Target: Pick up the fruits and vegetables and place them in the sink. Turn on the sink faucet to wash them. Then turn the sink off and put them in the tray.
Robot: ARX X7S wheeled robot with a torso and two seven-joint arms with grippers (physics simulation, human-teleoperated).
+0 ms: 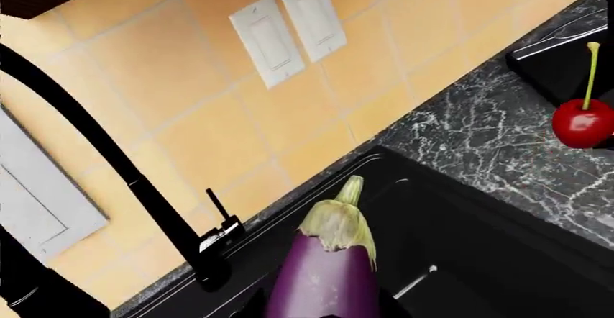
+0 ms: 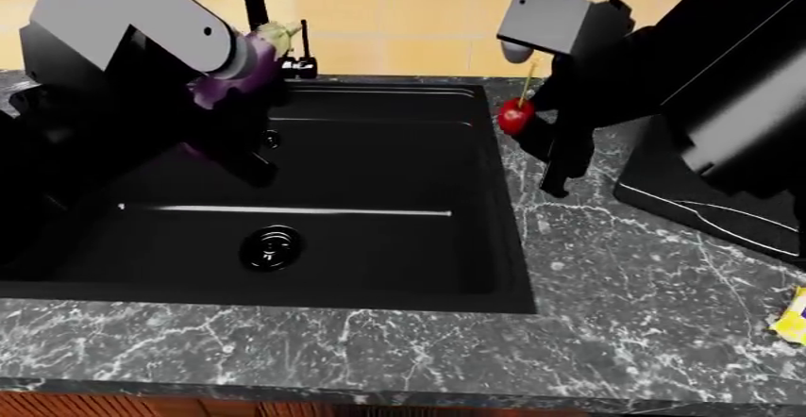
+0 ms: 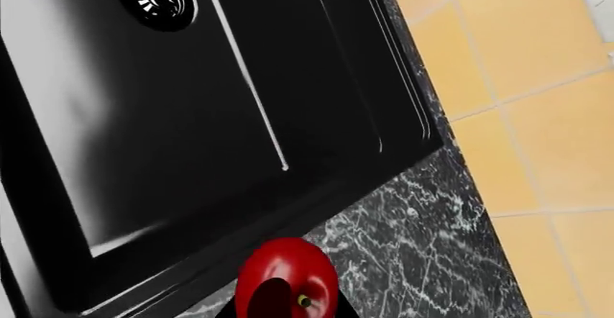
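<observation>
My left gripper (image 2: 225, 75) is shut on the purple eggplant (image 2: 252, 57) and holds it in the air over the back left of the black sink (image 2: 377, 275). The eggplant's green cap (image 1: 338, 221) points toward the faucet (image 1: 115, 160) and its lever. My right gripper (image 2: 527, 106) is shut on the red cherry (image 2: 512, 115), held above the counter by the sink's right rim. The cherry also shows in the left wrist view (image 1: 582, 122) and the right wrist view (image 3: 286, 278). The tray (image 2: 705, 205) lies to the right, partly hidden by my right arm.
The round drain (image 2: 271, 247) sits in the sink floor. The dark marble counter (image 2: 605, 323) surrounds the sink. A yellow packet (image 2: 791, 315) lies at the far right edge. Tiled wall with white switch plates (image 1: 287, 30) stands behind the faucet.
</observation>
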